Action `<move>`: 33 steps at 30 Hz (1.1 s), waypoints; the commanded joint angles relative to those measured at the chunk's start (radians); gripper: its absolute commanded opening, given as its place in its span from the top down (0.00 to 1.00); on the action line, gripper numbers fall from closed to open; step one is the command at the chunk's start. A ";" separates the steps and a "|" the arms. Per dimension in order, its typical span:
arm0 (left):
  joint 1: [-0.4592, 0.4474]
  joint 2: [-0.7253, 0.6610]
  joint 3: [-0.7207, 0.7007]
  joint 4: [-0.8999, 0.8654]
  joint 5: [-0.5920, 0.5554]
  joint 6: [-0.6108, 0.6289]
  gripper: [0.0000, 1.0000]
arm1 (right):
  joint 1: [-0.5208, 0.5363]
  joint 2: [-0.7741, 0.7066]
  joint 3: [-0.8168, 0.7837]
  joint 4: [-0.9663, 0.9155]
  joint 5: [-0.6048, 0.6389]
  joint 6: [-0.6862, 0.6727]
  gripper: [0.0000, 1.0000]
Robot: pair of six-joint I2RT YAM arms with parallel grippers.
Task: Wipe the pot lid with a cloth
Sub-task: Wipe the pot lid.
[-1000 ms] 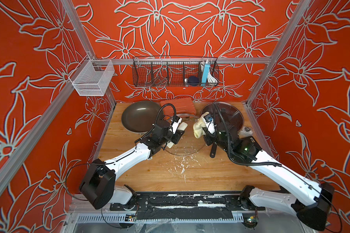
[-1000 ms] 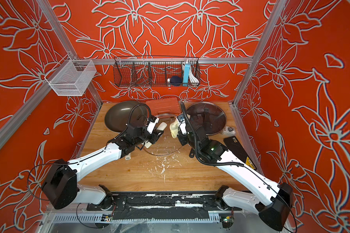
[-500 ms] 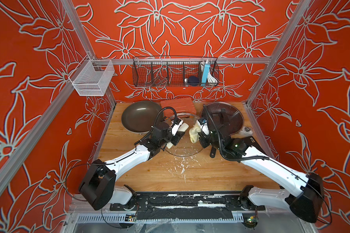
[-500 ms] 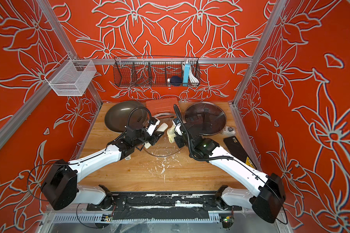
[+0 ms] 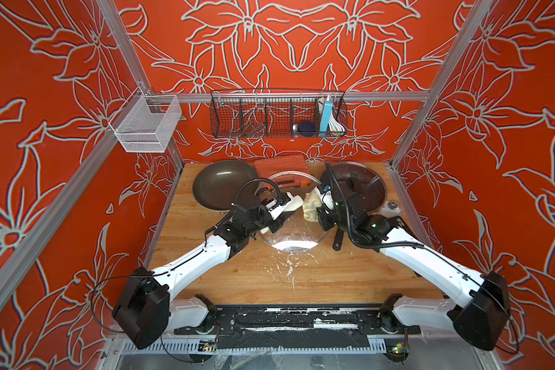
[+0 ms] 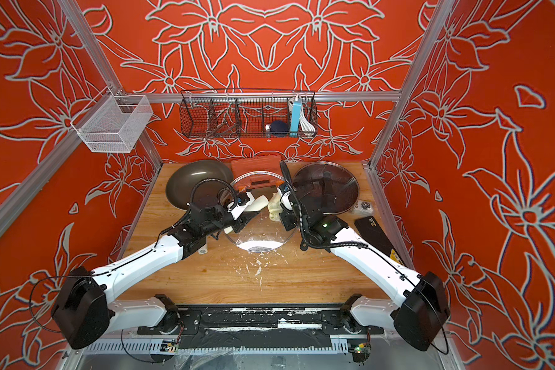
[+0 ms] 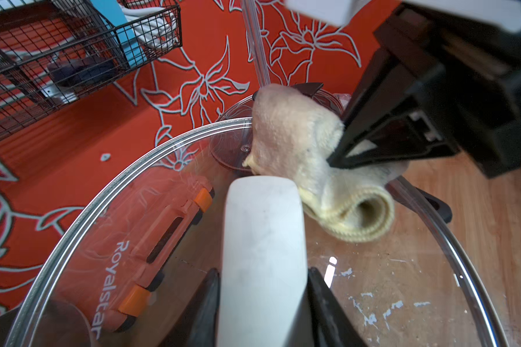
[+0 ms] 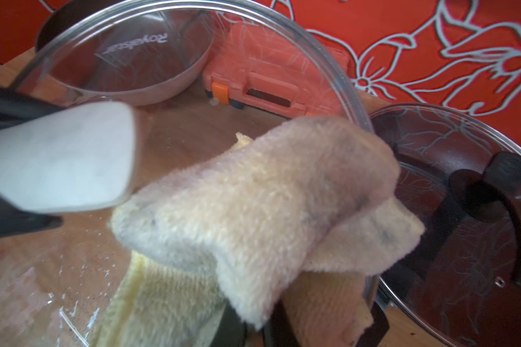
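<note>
The cream terry cloth (image 8: 253, 210) carries faint grey-brown smudges and has a yellower ribbed hem. The clear glass pot lid (image 7: 127, 216) bears white "Royalstar" lettering. The orange plastic case (image 5: 281, 165) has brighter orange latches. The round metal pan (image 5: 221, 184) is dark grey-brown. The honey-brown wooden tabletop (image 5: 302, 275) is flecked with white. The red-orange walls (image 5: 285, 64) show grey-white outlined flowers. The wire basket (image 5: 253, 115) is black and the mesh basket (image 5: 145, 123) white.
</note>
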 commanded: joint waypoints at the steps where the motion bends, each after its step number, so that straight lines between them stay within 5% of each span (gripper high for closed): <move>1: -0.004 -0.102 0.038 0.256 0.086 0.116 1.00 | -0.044 0.011 0.056 -0.026 0.005 0.008 1.00; 12: -0.021 -0.125 0.026 0.206 0.152 0.340 1.00 | -0.060 0.187 0.294 -0.080 -0.197 -0.096 1.00; 19: -0.048 -0.106 0.060 0.124 0.179 0.484 1.00 | 0.043 0.272 0.410 -0.122 -0.231 -0.155 1.00; 33: -0.060 -0.097 0.056 0.147 0.159 0.472 1.00 | 0.143 0.366 0.513 -0.158 -0.170 -0.174 1.00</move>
